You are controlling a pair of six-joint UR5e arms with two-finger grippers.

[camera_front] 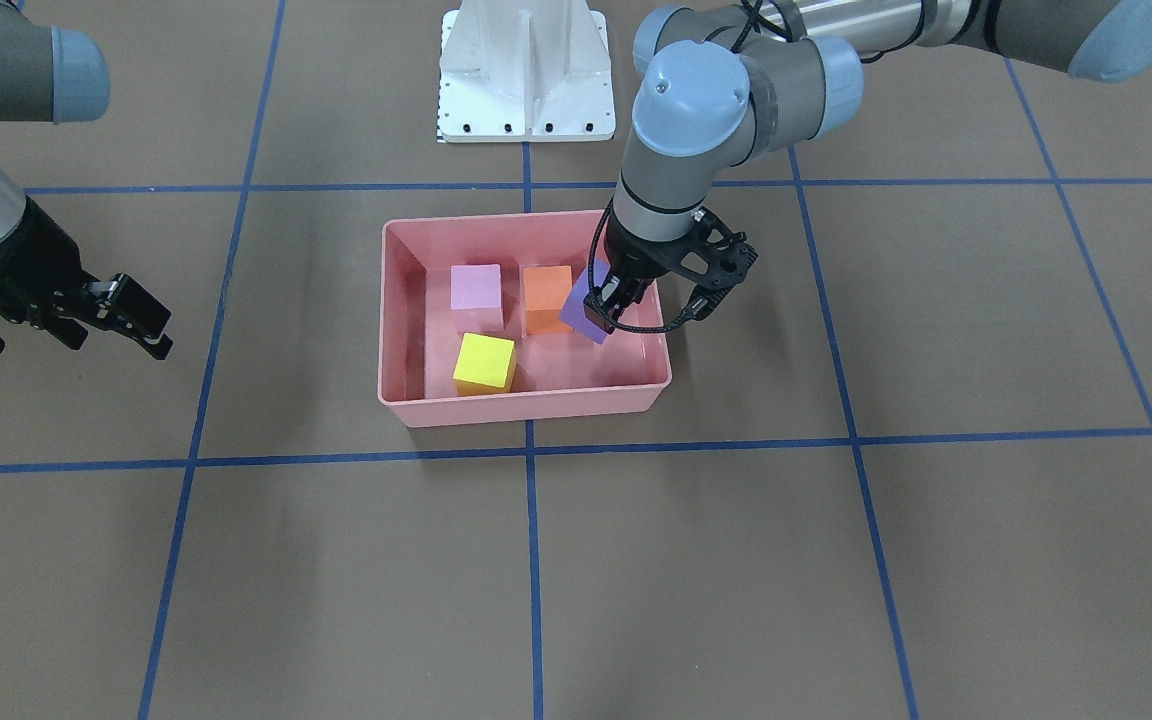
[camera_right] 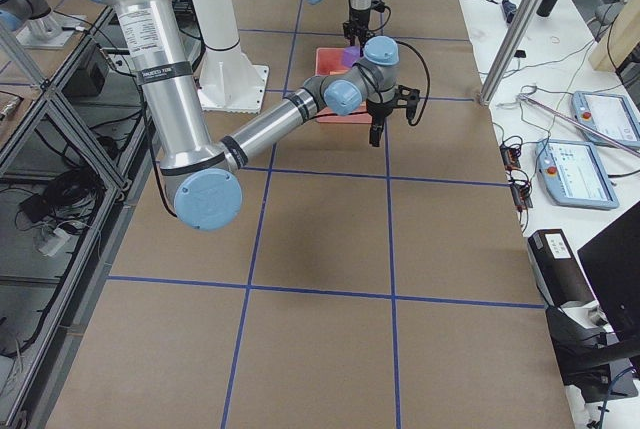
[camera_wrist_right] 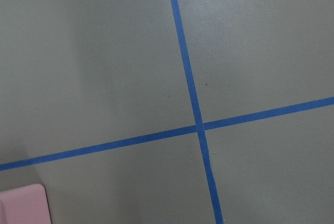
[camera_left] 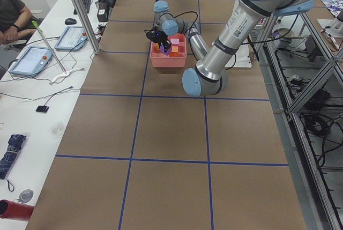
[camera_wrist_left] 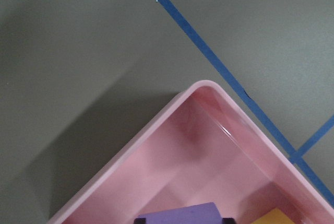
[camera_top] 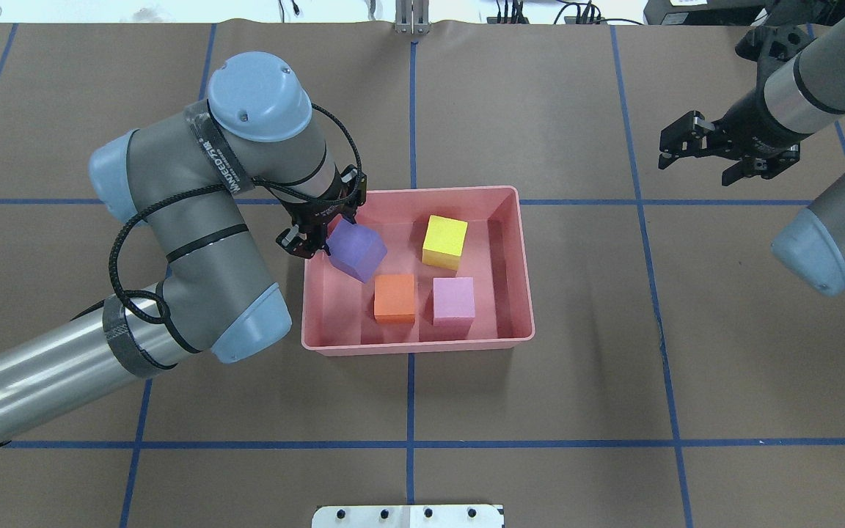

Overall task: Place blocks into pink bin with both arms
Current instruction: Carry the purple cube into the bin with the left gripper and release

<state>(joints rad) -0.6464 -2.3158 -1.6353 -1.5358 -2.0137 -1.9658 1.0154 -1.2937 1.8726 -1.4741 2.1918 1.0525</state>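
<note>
The pink bin (camera_front: 526,410) (camera_top: 415,345) sits mid-table. In it lie the yellow block (camera_front: 484,362) (camera_top: 444,240), the orange block (camera_front: 547,298) (camera_top: 394,298) and the light pink block (camera_front: 476,290) (camera_top: 453,299). My left gripper (camera_front: 608,308) (camera_top: 331,233) is shut on the purple block (camera_front: 581,305) (camera_top: 356,251), which hangs tilted over the bin's corner on my left; its top edge shows in the left wrist view (camera_wrist_left: 182,214). My right gripper (camera_front: 66,345) (camera_top: 697,165) is open and empty, well off to the bin's right over bare table.
The white pedestal base (camera_front: 524,70) (camera_top: 408,515) stands behind the bin on my side. Blue tape lines grid the brown table. A side desk with tablets (camera_left: 32,61) and a seated person (camera_left: 10,10) lies beyond the far edge.
</note>
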